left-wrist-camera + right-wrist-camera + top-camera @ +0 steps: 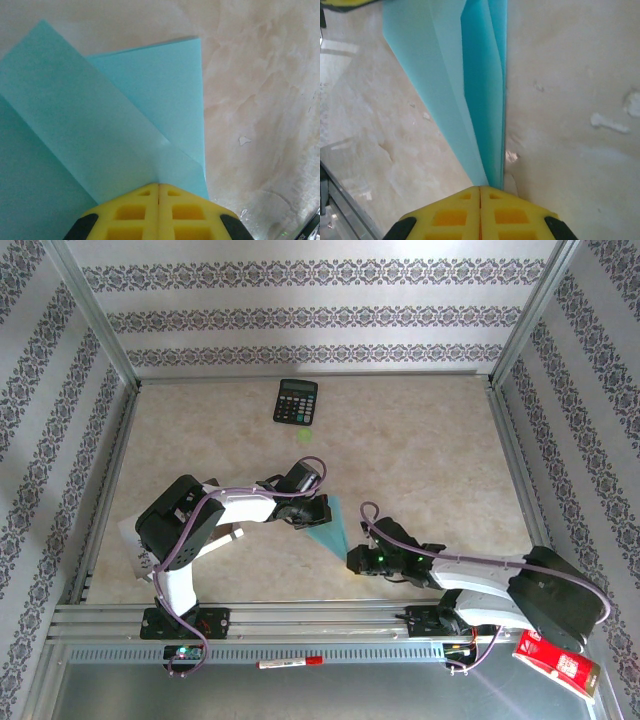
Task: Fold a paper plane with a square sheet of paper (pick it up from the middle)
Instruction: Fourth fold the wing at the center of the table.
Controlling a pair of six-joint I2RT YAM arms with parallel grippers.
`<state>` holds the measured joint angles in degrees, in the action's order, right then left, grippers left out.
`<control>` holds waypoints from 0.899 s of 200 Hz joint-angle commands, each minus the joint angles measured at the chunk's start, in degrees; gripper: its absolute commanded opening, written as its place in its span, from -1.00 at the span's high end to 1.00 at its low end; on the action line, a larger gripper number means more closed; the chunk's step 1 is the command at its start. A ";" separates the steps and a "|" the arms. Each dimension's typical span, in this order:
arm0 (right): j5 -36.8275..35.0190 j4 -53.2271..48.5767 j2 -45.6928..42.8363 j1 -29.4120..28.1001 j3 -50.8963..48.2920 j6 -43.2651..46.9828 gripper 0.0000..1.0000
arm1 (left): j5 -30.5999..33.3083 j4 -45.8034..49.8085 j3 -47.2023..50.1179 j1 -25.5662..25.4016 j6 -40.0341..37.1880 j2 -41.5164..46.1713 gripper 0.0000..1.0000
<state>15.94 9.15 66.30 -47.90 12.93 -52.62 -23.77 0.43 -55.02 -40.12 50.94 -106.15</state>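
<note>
Near edge: red pen point(290, 663) lies on the metal rail point(330, 652) between the arm bases; red-and-white packet point(556, 661) sits at the far right corner, outside the frame. White booklet point(128, 540) lies partly hidden under the left arm's elbow. Mid worktop point(430, 460): both arms reach inward and meet on the light-cyan paper point(330, 528), which sits between them, just right of centre. Right pincer point(352, 560) comes in from the near right side. In its wrist view the yellow fingers point(450, 215) are pressed together, clamped on the paper's point(480, 100) narrow pointed end point(492, 175), with several folded layers fanning away from the seam. Left pincer point(318, 512) comes in from the far left side. In its wrist view its fingers point(192, 212) are likewise together, nipping the wider end, where a diagonal flap point(90, 120) overlaps a second layer point(170, 85). Cannot tell whether the paper touches the worktop point(260, 100) or hangs just above it. Beyond, well apart: black calculator point(296, 400) near the back edge.
</note>
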 commanded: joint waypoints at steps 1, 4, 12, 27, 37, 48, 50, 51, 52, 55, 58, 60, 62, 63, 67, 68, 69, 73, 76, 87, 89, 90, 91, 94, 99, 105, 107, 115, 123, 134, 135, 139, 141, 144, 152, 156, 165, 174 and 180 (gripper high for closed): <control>1.02 -10.46 -3.58 -0.19 -1.07 0.46 0.85 | 4.96 4.71 1.23 0.57 -1.34 -3.73 0.96; 1.06 -10.93 -4.41 0.04 -0.80 0.64 0.85 | 5.04 4.72 1.20 0.57 -1.33 -3.77 0.96; 1.01 -11.84 -6.20 0.72 0.02 1.21 0.85 | 4.81 4.61 1.31 0.57 -1.30 -3.80 0.96; 0.59 -13.14 -8.81 1.78 1.80 2.51 0.84 | 4.77 4.29 1.40 0.56 -1.18 -3.76 0.96; 0.49 -13.29 -9.39 2.18 3.22 3.20 0.84 | 4.68 4.21 1.49 0.57 -1.08 -3.86 0.96; 0.29 -13.15 -8.74 2.23 5.08 4.02 0.84 | 4.61 4.16 1.50 0.57 -1.02 -3.79 0.96; 0.31 -13.09 -8.52 2.27 5.42 4.19 0.84 | 4.61 4.11 1.48 0.57 -0.95 -3.82 0.96; 0.27 -13.05 -8.41 2.28 5.60 4.28 0.84 | 4.61 4.08 1.49 0.57 -0.98 -3.86 0.96; 0.25 -13.08 -8.31 2.28 5.83 4.32 0.84 | 4.61 4.11 1.49 0.57 -1.00 -3.79 0.96; 0.25 -12.97 -7.85 2.33 6.30 4.55 0.84 | 4.61 4.06 1.50 0.57 -0.95 -3.81 0.96; 0.31 -12.83 -7.31 2.32 6.39 4.81 0.84 | 4.53 4.06 1.57 0.55 -0.94 -3.85 0.96; 0.38 -12.73 -6.95 2.36 6.40 4.98 0.84 | 4.55 4.06 1.56 0.56 -0.98 -3.88 0.96; 0.40 -12.57 -6.55 2.33 7.81 5.14 0.84 | 4.53 3.99 1.58 0.57 -0.98 -3.87 0.96; 0.40 -12.48 -6.33 2.35 8.16 5.24 0.84 | 4.52 3.98 1.54 0.57 -1.00 -3.88 0.96; 0.52 -11.96 -5.43 2.37 8.87 5.52 0.84 | 4.52 3.93 1.49 0.57 -0.96 -3.84 0.96; 0.51 -11.87 -5.19 2.32 9.09 5.56 0.84 | 4.57 3.99 1.49 0.57 -0.94 -3.86 0.96; 0.54 -11.70 -4.99 2.35 9.29 5.62 0.84 | 4.54 3.98 1.50 0.57 -0.94 -3.83 0.96; 0.69 -11.28 -4.22 2.37 9.89 5.89 0.84 | 4.60 3.97 1.46 0.57 -0.92 -3.81 0.96; 0.81 -10.94 -3.41 2.35 10.38 6.13 0.83 | 4.58 3.97 1.42 0.57 -0.92 -3.84 0.96; 1.35 -9.98 -0.40 2.34 12.36 6.96 0.84 | 4.48 4.02 1.45 0.56 -0.93 -3.87 0.96; 1.52 -9.91 0.16 2.37 12.75 7.17 0.84 | 4.44 4.05 1.42 0.57 -0.88 -3.84 0.96; 1.62 -9.88 0.46 2.37 12.92 7.22 0.84 | 4.44 4.05 1.42 0.57 -0.91 -3.82 0.96; 1.71 -9.82 0.74 2.37 13.14 7.33 0.84 | 4.44 4.05 1.41 0.52 -0.92 -3.81 0.96; 2.03 -9.69 1.66 2.31 13.70 7.78 0.84 | 4.49 4.04 1.41 0.56 -0.93 -3.87 0.96; 2.44 -9.39 3.14 2.36 14.67 8.21 0.84 | 4.47 4.06 1.41 0.51 -0.93 -3.89 0.96; 2.88 -8.91 4.88 2.37 15.64 8.64 0.84 | 4.49 4.01 1.41 0.48 -0.93 -3.81 0.96; 2.98 -8.78 5.46 2.37 15.92 8.69 0.84 | 4.51 4.04 1.41 0.48 -0.93 -3.85 0.96; 3.20 -8.15 7.60 2.30 16.86 9.06 0.84 | 4.44 3.96 1.38 0.48 -0.84 -3.92 0.96; 3.26 -7.43 9.57 2.44 17.57 9.36 0.84 | 4.42 3.97 1.41 0.48 -0.84 -3.96 0.96; 3.63 -7.05 12.17 2.50 18.65 10.01 0.84 | 4.26 3.88 1.41 0.48 -0.84 -3.92 0.96; 3.64 -7.00 12.40 2.52 18.72 10.09 0.84 | 4.26 3.88 1.41 0.48 -0.84 -3.95 0.96; 3.80 -6.97 13.22 2.56 19.05 10.36 0.84 | 4.30 3.92 1.41 0.47 -0.83 -3.93 0.96; 3.82 -6.78 13.63 2.64 19.17 10.46 0.85 | 4.27 3.91 1.41 0.48 -0.88 -3.97 0.96; 3.90 -6.70 14.11 2.65 19.34 10.62 0.85 | 4.30 3.92 1.41 0.48 -0.91 -3.97 0.96; 3.96 -6.37 15.34 3.11 19.59 10.77 0.85 | 4.32 3.90 1.41 0.48 -0.96 -3.96 0.96; 4.00 -6.23 15.86 3.35 19.51 10.95 0.85 | 4.33 4.02 1.41 0.48 -0.97 -3.98 0.96; 4.18 -6.09 16.73 3.88 19.22 11.20 0.86 | 4.27 4.03 1.41 0.48 -0.93 -3.93 0.96; 4.30 -5.69 17.33 4.48 18.70 11.36 0.86 | 4.31 4.05 1.41 0.48 -1.01 -3.89 0.96; 4.55 -5.54 17.68 4.93 18.29 11.40 0.86 | 4.24 4.06 1.41 0.48 -1.05 -3.84 0.96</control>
<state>19.29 2.13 82.59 -44.60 31.18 -43.20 -23.97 0.36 -55.02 -40.07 50.94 -106.24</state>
